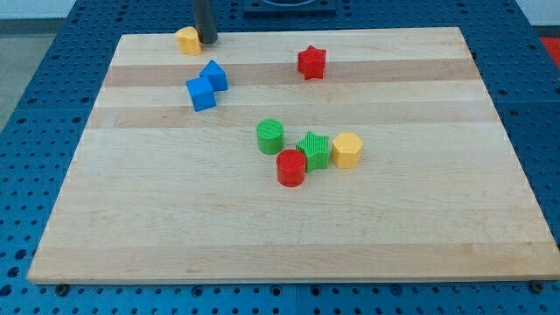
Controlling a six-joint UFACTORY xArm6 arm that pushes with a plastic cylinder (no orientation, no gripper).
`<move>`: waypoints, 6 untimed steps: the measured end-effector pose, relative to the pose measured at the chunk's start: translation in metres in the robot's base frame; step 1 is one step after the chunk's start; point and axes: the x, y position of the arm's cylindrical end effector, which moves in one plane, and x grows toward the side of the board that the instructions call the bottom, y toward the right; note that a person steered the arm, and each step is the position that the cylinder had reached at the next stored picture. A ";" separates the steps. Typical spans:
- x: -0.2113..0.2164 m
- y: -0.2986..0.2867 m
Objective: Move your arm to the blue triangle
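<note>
The blue triangle (213, 75) lies at the board's upper left, its point toward the view's top. A blue cube (201, 94) touches it at its lower left. My tip (208, 40) rests on the board's top edge, just above the blue triangle and apart from it. The tip stands right beside a yellow block (187, 40), on that block's right side.
A red star (311, 62) lies at the upper middle. A cluster sits mid-board: a green cylinder (270, 136), a green star (313, 150), a yellow hexagon (347, 150) and a red cylinder (291, 168). The wooden board (437, 219) lies on a blue perforated table.
</note>
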 end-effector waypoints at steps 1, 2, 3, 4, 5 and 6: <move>0.006 -0.036; 0.009 -0.047; 0.009 -0.047; 0.009 -0.044; 0.009 -0.017; 0.015 0.024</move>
